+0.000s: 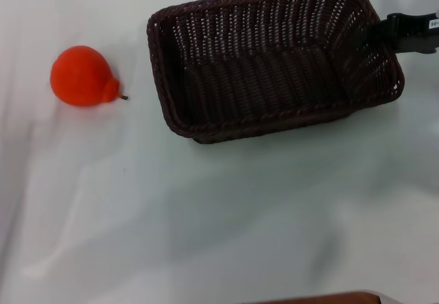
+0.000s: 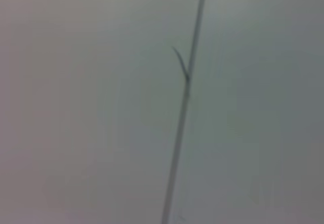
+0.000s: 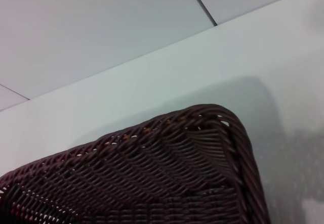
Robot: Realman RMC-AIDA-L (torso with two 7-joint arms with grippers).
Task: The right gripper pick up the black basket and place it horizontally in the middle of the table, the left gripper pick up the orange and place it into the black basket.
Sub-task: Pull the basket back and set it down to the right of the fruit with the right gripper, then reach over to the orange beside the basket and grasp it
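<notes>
The black basket (image 1: 271, 123) lies lengthwise at the upper middle-right of the white table (image 1: 206, 215) and is empty. My right gripper (image 1: 381, 35) reaches in from the right edge and is opening at the rim of the basket's right short end; only its black labelled tip shows. The basket's rounded corner (image 3: 167, 173) fills the bottom of the right wrist view. The orange (image 1: 81, 75) sits on the table at the left, apart from the basket, its stem pointing toward it. My left gripper is out of view; the left wrist view shows only a pale surface.
A brown edge (image 1: 329, 298) shows at the bottom of the head view. A dark seam (image 2: 182, 107) crosses the pale surface in the left wrist view. The table's far edge (image 3: 152, 57) runs behind the basket in the right wrist view.
</notes>
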